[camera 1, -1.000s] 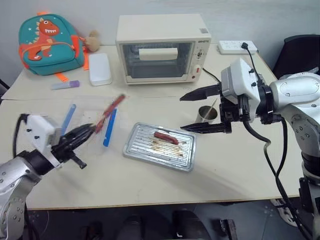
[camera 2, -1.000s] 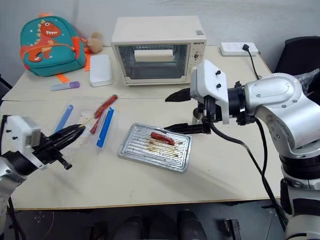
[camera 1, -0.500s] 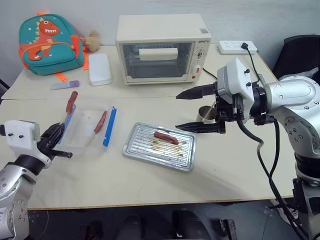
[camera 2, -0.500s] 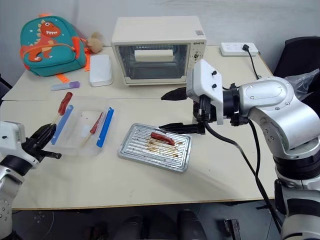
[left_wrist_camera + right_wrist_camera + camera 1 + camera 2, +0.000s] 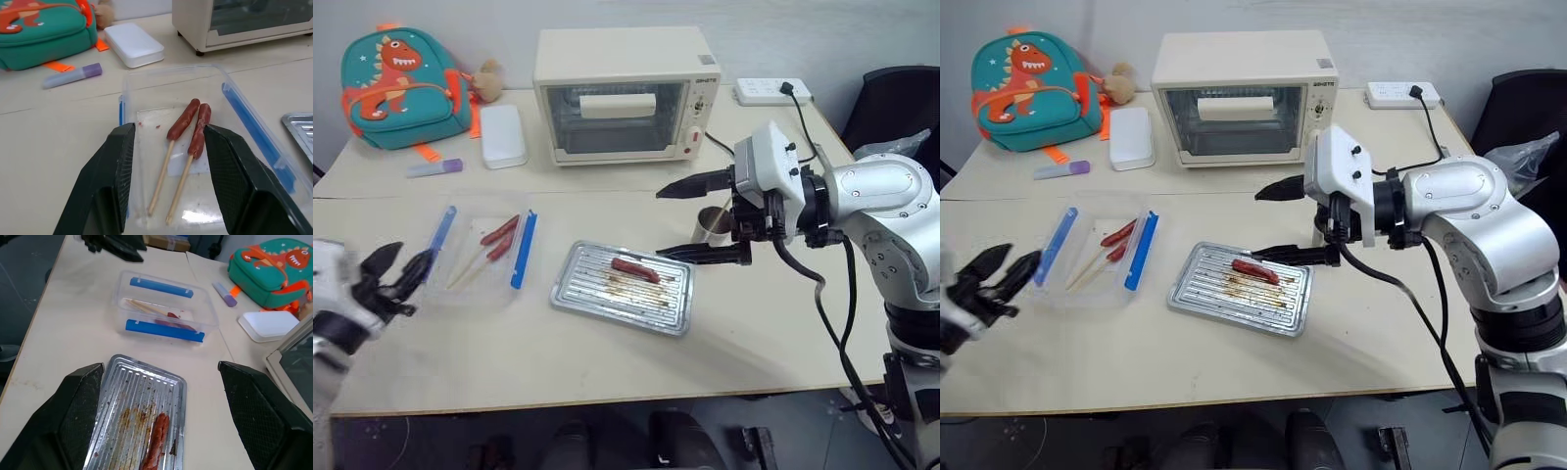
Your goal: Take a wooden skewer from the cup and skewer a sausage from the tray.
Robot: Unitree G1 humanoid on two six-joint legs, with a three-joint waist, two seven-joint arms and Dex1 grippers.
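Observation:
The silver tray [image 5: 656, 305] lies mid-table with one reddish sausage [image 5: 634, 269] on it. My right gripper [image 5: 677, 220] hangs open just right of the tray, one finger above the other, and partly hides the metal cup [image 5: 709, 223] behind it. In the right wrist view the tray [image 5: 122, 396] and sausage [image 5: 155, 440] lie between its wide fingers [image 5: 78, 396]. My left gripper [image 5: 391, 266] is open at the table's left edge, apart from the clear box [image 5: 146, 83]. In that box two sausages [image 5: 183, 120] lie side by side, each on a wooden skewer [image 5: 159, 183].
A toaster oven [image 5: 622, 93] stands at the back centre. Left of it are a white case [image 5: 502, 135], a purple marker [image 5: 435, 167] and a teal backpack [image 5: 391, 83]. A power strip [image 5: 771, 91] lies at the back right, with a black chair [image 5: 891, 98] beyond.
My left gripper let go of the skewered sausage, which now lies in the clear box beside the other one. The gripper opened and drew back to the left. The right arm stayed still.

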